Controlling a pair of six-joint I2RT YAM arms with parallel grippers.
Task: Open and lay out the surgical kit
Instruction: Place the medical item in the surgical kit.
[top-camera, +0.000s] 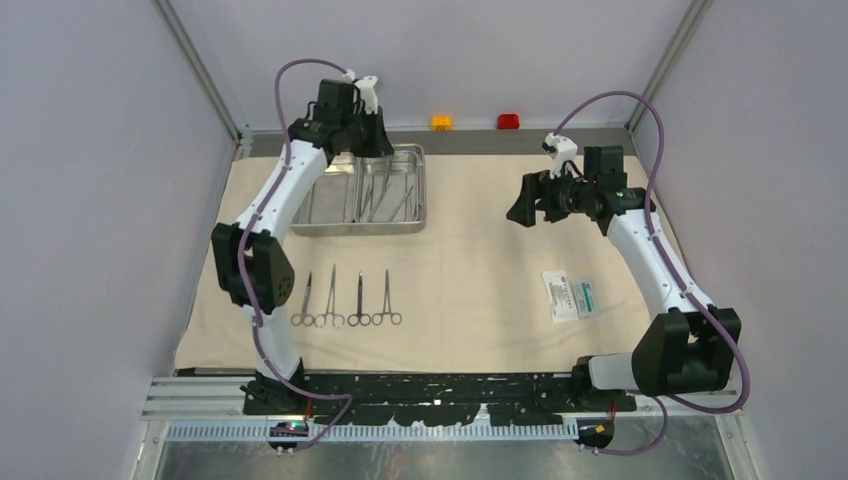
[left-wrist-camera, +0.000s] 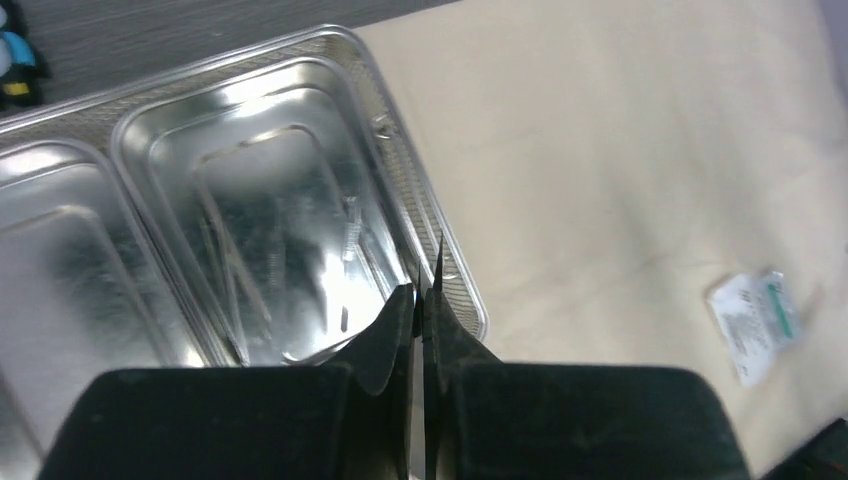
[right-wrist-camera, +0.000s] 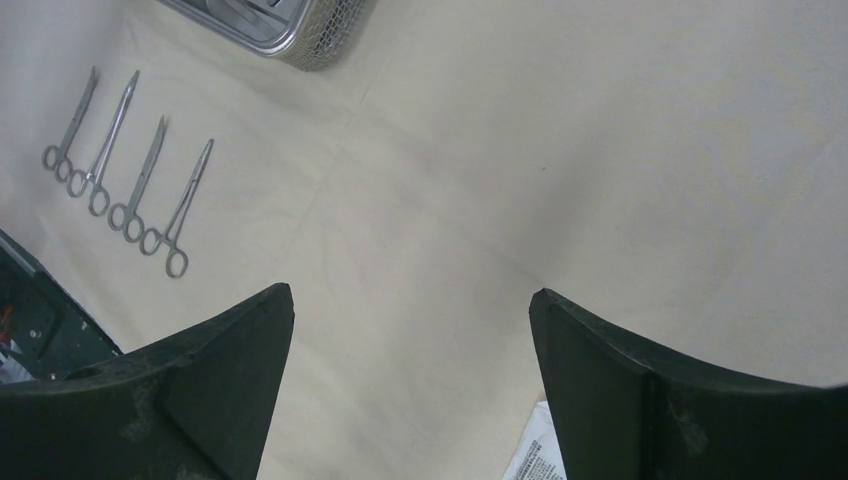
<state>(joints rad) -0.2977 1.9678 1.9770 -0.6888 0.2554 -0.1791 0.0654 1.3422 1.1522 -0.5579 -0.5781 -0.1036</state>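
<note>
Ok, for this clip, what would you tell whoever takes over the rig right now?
Left gripper: shut, over the tray's right compartment; it pinches a thin tool.
Right gripper: open, empty, above bare cloth.
Done: cloth spread flat; four ring-handled instruments in a row on it by the left arm; packet lying on the cloth's right side.
Left: thin tools lie in the tray's right compartment, not yet laid out.

Print on packet (left-wrist-camera: 757, 322) illegible, no other txt.
</note>
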